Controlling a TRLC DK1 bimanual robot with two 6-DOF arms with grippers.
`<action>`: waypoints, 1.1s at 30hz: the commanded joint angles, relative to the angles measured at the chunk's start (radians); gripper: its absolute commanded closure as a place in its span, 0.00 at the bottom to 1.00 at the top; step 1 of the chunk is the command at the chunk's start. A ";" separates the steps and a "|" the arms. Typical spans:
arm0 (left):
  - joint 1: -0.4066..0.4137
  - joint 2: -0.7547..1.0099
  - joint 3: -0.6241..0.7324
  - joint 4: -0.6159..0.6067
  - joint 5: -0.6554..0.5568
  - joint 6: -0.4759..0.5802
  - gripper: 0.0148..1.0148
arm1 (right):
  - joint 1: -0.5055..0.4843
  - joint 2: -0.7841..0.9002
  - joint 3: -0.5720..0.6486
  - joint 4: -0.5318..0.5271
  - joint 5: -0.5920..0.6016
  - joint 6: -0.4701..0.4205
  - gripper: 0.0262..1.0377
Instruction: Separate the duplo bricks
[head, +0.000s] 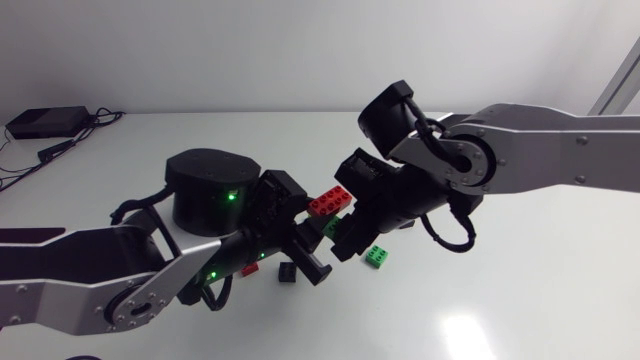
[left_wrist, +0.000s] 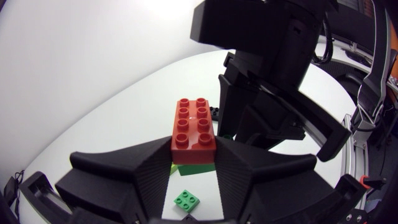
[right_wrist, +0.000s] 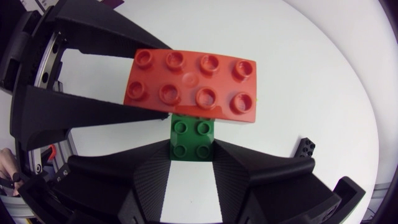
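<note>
Black left gripper (left_wrist: 194, 151): clamped across the narrow width of the red brick (left_wrist: 194, 124), with a wedge finger on each long side, near the end closest to me.
Right gripper (right_wrist: 193, 147): closed on the green brick (right_wrist: 193, 135), one finger on each of two opposite walls.
Stack: held in the air between my two grippers. The red brick sits on the green one and covers part of it. Four green studs show just ahead of my right fingers.
Handling: I judge both bricks light, rigid and smooth-walled. They should not crush, but they could slide under a skewed pull.
Hold: flat side walls suit my fingers best, low on each brick and clear of the studs.
Next move: the stud fit probably resists a straight pull, so tilting one brick against the other seems safer.
Risk: a sudden release could flick a brick out of my fingers.
Below the grippers: a loose green brick (head: 376, 256) and a black brick (head: 287, 272) lie apart on the white table (head: 520, 290).
</note>
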 joint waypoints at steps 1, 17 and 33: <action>0.016 -0.021 -0.022 0.014 -0.009 0.021 0.67 | -0.020 0.012 -0.017 -0.015 -0.017 -0.009 0.66; 0.270 -0.030 -0.036 -0.029 0.108 0.142 0.67 | -0.096 -0.024 -0.106 -0.018 -0.029 -0.075 0.66; 0.593 0.287 0.001 0.045 0.323 0.243 0.66 | -0.063 -0.063 -0.154 -0.015 -0.038 -0.072 0.66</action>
